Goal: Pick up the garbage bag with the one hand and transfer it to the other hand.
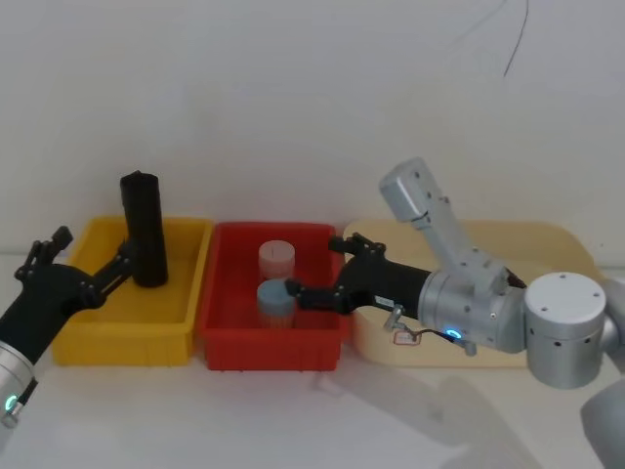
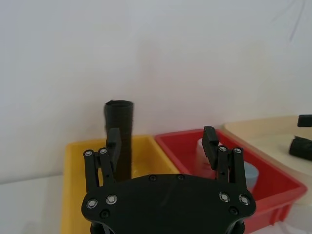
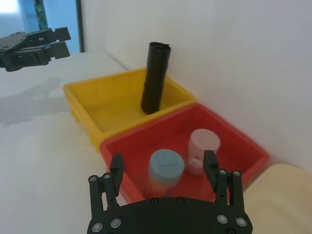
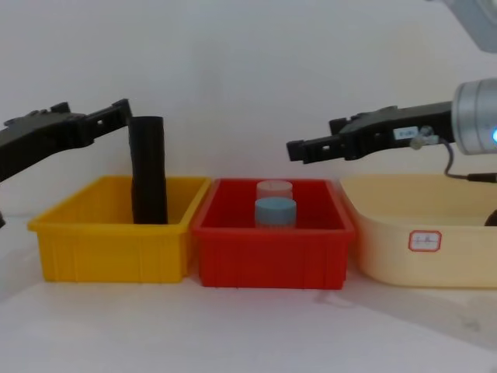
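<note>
Bag: the roll (image 1: 143,230) stands upright in the yellow bin (image 1: 73,335), toward its far side, near the wall. No sticker shows on the faces turned this way.

Left gripper: it (image 4: 123,111) hangs just beside the top of the roll, on the robot's left of it. Its jaws are apart. From the left wrist view (image 2: 163,141) the roll sits ahead, lined up with one finger more than with the gap. I cannot tell whether a finger touches the plastic.

Right gripper: it (image 4: 299,149) hovers above the red bin (image 1: 221,350), jaws apart and holding nothing. Under it stand two jars, one with a blue lid (image 3: 166,165) and one with a pink lid (image 3: 204,143).

Cream tub: it (image 4: 392,264) sits on the desk on the robot's right of the red bin, under the right arm.

Step in hand: by my reading this is the approach for the pick. The roll is not yet gripped and rests in its bin.

Next move: the left gripper probably needs to draw back from the roll, and the right gripper to move in and close on the upper part. A tall, narrow roll could tip if nudged off-centre, so the closing should be square. After the lift, the left gripper would have to come across to meet it.
</note>
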Tool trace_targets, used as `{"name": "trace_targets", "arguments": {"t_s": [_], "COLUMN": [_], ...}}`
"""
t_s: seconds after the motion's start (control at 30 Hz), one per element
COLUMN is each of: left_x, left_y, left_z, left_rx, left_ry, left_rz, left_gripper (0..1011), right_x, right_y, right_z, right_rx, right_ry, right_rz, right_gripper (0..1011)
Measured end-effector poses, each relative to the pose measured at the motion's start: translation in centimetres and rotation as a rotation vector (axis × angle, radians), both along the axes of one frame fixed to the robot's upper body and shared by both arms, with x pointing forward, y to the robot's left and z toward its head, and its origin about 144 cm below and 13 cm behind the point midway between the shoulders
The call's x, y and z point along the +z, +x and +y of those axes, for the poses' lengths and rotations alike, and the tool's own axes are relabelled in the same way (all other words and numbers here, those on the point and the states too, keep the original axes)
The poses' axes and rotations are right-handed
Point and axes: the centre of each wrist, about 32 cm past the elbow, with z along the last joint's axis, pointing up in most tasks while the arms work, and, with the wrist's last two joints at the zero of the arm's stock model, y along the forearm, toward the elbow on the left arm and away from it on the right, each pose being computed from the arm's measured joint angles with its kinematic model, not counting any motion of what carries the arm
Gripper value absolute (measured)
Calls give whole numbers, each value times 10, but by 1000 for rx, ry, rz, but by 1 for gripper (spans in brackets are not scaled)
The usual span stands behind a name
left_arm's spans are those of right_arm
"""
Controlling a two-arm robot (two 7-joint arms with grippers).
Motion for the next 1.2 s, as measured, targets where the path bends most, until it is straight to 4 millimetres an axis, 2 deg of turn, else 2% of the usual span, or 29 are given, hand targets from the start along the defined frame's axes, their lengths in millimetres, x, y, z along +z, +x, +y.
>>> {"name": "trace_targets", "arguments": {"t_s": [0.37,1.2], "left_x": [-2,-3], "left_y": [-5,-8], "left_z": [8,13], "left_rx": [56,91], "left_ry": [2,3], "left_rz": [3,5], "left_gripper": [1000,1000], "right_x": [-5,-22], "right_y": [14,38], "right_z": [13,19], "right_rx": [47,49], "right_ry": [-3,-10], "right_rz": [29,79], "right_gripper": [1001,1001]}}
